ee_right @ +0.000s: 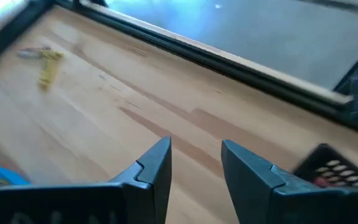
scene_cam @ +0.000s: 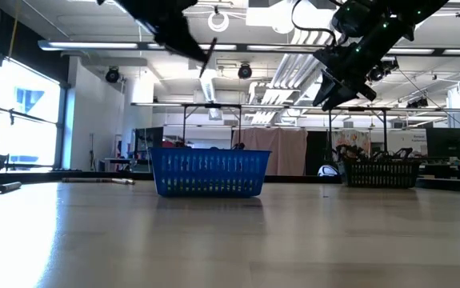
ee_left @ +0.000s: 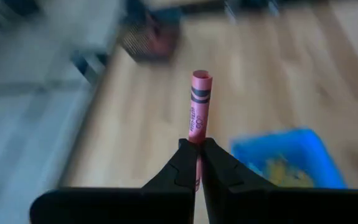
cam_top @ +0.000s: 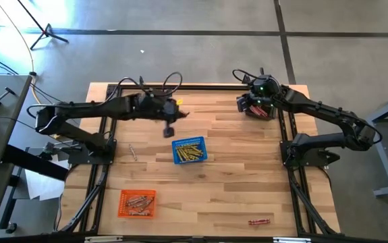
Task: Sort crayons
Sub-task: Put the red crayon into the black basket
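The left pincer (ee_left: 197,163) is clenched on a pink crayon (ee_left: 198,106), raised above the surface just behind the blue basket (cam_top: 189,150), the crayon's long axis running crosswise to its fingers. The right pincer (ee_right: 194,163), released and empty, hangs over the dark basket (cam_top: 254,108), where pink crayons likely belong.
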Robot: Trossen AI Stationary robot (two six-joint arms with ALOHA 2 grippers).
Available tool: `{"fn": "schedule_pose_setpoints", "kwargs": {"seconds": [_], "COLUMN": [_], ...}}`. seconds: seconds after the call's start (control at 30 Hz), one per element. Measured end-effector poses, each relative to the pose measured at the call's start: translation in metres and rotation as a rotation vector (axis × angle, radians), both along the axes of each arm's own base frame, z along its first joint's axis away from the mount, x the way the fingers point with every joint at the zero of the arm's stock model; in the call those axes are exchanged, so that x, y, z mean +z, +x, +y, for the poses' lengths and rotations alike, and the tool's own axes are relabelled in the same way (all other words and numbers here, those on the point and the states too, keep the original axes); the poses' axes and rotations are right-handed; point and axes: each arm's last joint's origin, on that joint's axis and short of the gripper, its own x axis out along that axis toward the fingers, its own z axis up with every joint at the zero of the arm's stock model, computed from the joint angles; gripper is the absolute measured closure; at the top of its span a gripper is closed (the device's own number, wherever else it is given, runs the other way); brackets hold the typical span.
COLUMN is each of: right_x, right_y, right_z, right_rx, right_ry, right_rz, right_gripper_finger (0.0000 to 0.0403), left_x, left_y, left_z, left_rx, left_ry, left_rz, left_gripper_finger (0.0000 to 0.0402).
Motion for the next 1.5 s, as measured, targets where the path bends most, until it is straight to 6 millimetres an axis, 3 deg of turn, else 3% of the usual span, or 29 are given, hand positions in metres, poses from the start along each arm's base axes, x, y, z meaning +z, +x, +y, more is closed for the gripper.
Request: {"fn": "schedule_pose_setpoints", "kwargs": {"seconds": [0.13, 0.3, 0.47, 0.57, 0.77, 1.07, 1.37, 1.5], "right_x": [0.005, 0.024, 0.051, 0.059, 0.060, 0.062, 0.047, 0.055], "right_y": [0.010, 0.030, 0.046, 0.049, 0.053, 0.061, 0.086, 0.100], "right_z": [0.007, 0.019, 0.034, 0.041, 0.051, 0.063, 0.057, 0.059], "right_rx": [0.049, 0.129, 0.228, 0.274, 0.318, 0.403, 0.365, 0.372], "right_ry": [0.033, -0.068, -0.206, -0.266, -0.275, -0.405, -0.347, -0.376], "right_rz": [-0.100, -0.313, -0.566, -0.623, -0.630, -0.606, -0.636, -0.574], "right_gripper_finger": [0.0277, 0.0277, 0.0277, 0.0276, 0.0262, 0.0202, 0.0194, 0.0194], "left_x": [0.013, 0.026, 0.013, 0.008, 0.009, 0.011, 0.011, 0.010], "left_y": [0.017, 0.028, 0.038, 0.042, 0.045, 0.045, 0.046, 0.047], "left_z": [0.013, 0.028, 0.031, 0.029, 0.030, 0.031, 0.028, 0.023], "left_rx": [0.097, 0.169, 0.187, 0.194, 0.206, 0.253, 0.269, 0.289], "left_ry": [0.095, -0.073, -0.222, -0.252, -0.273, -0.281, -0.346, -0.371], "left_rz": [-0.217, -0.488, -0.488, -0.485, -0.528, -0.558, -0.572, -0.570], "left_gripper_finger": [0.0401, 0.0401, 0.0401, 0.0401, 0.0401, 0.0401, 0.0401, 0.0401]}}
